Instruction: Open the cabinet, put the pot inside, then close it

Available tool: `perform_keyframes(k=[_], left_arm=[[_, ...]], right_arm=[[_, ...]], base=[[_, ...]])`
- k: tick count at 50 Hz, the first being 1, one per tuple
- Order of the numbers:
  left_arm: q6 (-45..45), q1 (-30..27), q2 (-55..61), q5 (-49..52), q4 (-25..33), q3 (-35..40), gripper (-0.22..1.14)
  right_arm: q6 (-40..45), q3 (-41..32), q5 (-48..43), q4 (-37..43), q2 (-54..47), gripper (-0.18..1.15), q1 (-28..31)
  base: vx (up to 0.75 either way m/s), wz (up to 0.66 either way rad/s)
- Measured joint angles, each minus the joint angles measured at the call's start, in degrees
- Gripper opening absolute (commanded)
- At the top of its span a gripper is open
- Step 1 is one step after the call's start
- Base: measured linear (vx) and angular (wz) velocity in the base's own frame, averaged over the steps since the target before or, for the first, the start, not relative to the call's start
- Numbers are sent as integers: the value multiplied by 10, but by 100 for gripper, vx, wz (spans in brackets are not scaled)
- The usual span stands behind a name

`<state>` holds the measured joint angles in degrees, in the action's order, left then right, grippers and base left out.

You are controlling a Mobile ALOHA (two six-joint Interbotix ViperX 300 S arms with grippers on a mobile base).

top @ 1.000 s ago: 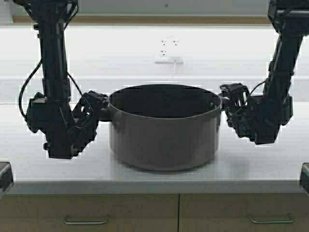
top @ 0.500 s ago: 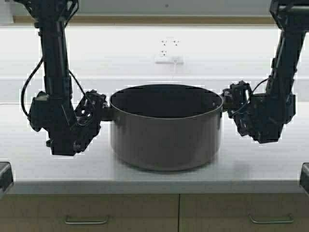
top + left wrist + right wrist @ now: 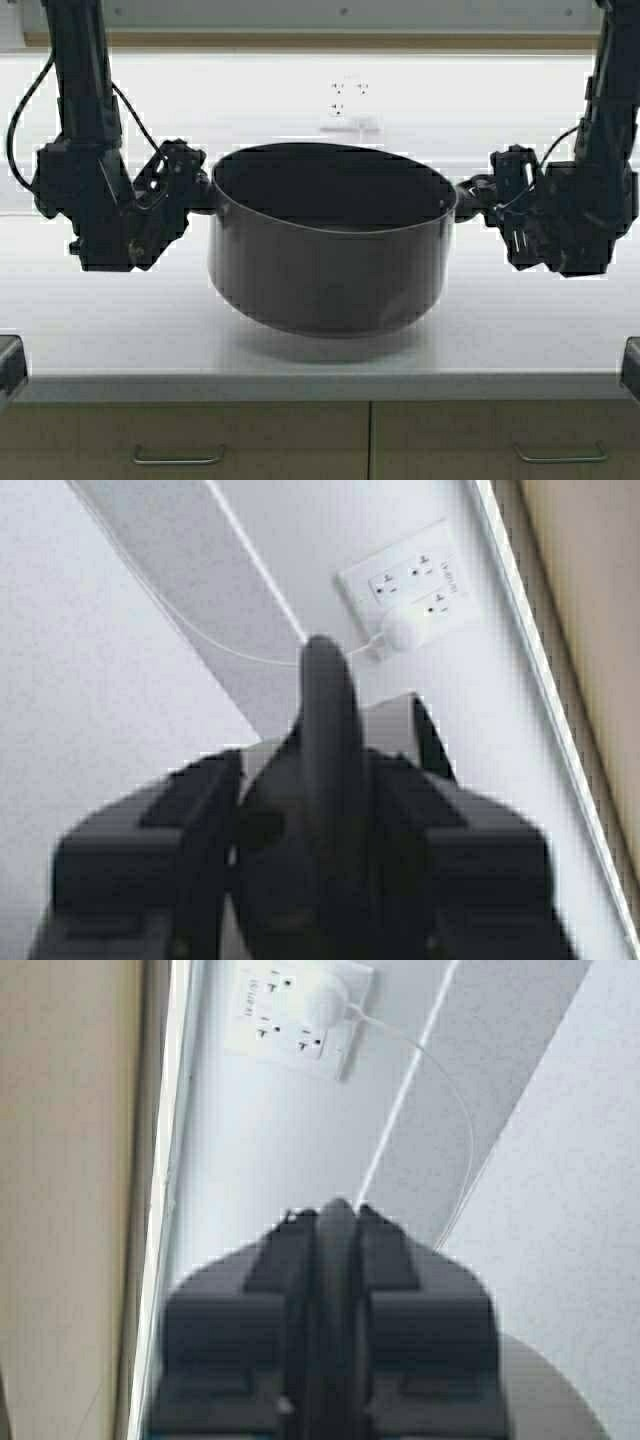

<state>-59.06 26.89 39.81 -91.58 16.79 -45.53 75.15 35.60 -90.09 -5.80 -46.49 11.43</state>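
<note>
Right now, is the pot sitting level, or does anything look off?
The pot looks slightly tilted, its rim lower on the robot's right, held between the left gripper and right gripper. No spill or damage shows.

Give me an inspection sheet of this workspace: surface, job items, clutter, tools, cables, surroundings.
Surface: white counter, bare around the pot.
Job's things: pot held at both handles, no lid, seemingly off the counter; wall cabinet, only a tan edge seen.
Clutter: nothing seen.
Grippers: left tool mostly open around the pot's left handle; right tool shut on the right handle.
Cables: white cord hanging from the wall outlet; black wiring along both arms.
Surroundings: white backsplash, base drawers with horizontal handles below.
</note>
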Motion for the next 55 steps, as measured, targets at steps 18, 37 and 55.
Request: perform_keyframes(k=[18,37,55], left_arm=[[0,11,-22,0,3,-21,2],[-3,46,-91,-1,20,-70,2],[-4,54,-169,4,25,-141,2]], right_arm=[[6,51,-12,4,40,7,24],[-1,163,-12,17,143,7,30],[-5,242,-12,19,239,7,58]], base=[[-1,0],[0,0],[-1,-1]])
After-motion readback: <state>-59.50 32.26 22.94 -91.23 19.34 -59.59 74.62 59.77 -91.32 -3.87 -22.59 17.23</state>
